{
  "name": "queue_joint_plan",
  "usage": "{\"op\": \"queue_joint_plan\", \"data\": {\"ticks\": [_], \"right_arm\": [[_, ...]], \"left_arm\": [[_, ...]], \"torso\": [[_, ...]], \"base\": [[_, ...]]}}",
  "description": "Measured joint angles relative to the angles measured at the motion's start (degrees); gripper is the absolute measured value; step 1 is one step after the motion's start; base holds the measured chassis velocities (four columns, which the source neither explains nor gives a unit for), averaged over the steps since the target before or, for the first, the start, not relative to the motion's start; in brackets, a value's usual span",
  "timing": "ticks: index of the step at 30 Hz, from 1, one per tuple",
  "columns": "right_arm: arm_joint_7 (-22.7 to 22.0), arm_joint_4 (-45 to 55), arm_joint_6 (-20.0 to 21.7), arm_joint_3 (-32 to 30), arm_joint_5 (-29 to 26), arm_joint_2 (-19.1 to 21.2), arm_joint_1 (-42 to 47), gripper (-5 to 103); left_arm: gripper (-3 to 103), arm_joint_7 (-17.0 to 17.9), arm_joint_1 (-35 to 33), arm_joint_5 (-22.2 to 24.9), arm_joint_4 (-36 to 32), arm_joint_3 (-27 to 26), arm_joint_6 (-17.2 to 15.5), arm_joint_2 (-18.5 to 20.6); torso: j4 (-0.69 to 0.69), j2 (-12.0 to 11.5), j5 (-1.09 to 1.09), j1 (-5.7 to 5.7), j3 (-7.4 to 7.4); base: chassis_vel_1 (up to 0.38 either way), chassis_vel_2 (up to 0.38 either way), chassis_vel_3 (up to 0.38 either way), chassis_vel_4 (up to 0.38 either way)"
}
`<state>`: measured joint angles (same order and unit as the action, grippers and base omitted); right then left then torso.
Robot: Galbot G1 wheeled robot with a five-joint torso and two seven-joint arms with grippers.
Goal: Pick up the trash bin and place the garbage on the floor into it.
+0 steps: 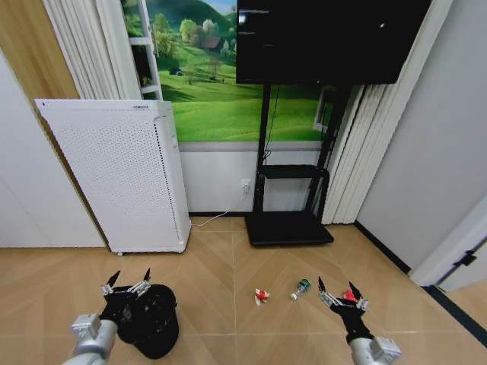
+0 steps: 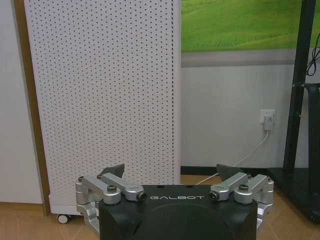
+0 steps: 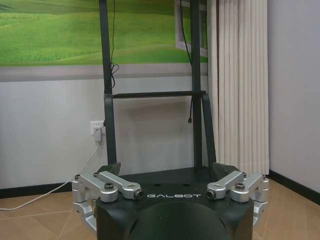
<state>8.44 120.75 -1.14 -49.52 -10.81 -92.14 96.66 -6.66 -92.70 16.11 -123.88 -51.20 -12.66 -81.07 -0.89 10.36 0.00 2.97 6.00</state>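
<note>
Wood-plank flooring (image 1: 228,266) runs to a wall with a meadow mural, a white perforated air purifier (image 1: 122,175) and a black TV stand (image 1: 289,224). Low at the robot's left, the left tool (image 1: 128,285) hovers with its fingers spread wide, just above and behind the trash bin (image 1: 156,323), which stands upright on the floor. To the right, the right tool (image 1: 338,295) is likewise wide open, held over the red scrap (image 1: 349,293). The red-and-white wrapper (image 1: 261,296) and the small greenish bottle (image 1: 301,289) lie near each other between the two arms. Nothing is gripped yet. Judged from here, a clean pick-up calls for the left tool to drop squarely over the bin's rim, one finger inside and one outside, closing before any lift so the bin stays level.
</note>
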Motion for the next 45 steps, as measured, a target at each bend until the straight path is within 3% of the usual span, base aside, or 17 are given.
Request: {"op": "queue_joint_plan", "data": {"ticks": [31, 39, 43, 45], "right_arm": [[-0.07, -0.44, 0.32, 0.33, 0.30, 0.00, -0.36, 100], [-0.08, -0.68, 0.35, 0.36, 0.32, 0.00, -0.50, 100], [-0.11, -0.93, 0.35, 0.40, 0.32, 0.00, -0.56, 100], [-0.14, -1.42, 0.33, 0.43, 0.32, 0.00, -0.56, 100]], "left_arm": [[100, -0.12, 0.30, -0.16, 0.87, -0.03, 0.09, 0.27], [100, 0.17, 0.29, -0.23, 1.06, -0.03, 0.09, 0.15], [100, 1.59, 0.17, -0.90, 0.72, 0.07, 0.59, 0.06], [100, 6.05, -0.53, -1.54, -1.70, 0.27, -1.57, -0.50]], "torso": [[0.00, -6.95, 0.00, -1.01, -5.94], [0.00, -7.84, 0.00, -1.28, -6.02], [0.00, -7.81, -0.01, -1.30, -6.02], [0.00, -7.73, 0.01, -1.29, -6.02]], "base": [[0.000, 0.000, 0.000, 0.000], [0.000, 0.000, 0.000, 0.000], [0.000, 0.000, 0.000, 0.000], [0.000, 0.000, 0.000, 0.000]]}}
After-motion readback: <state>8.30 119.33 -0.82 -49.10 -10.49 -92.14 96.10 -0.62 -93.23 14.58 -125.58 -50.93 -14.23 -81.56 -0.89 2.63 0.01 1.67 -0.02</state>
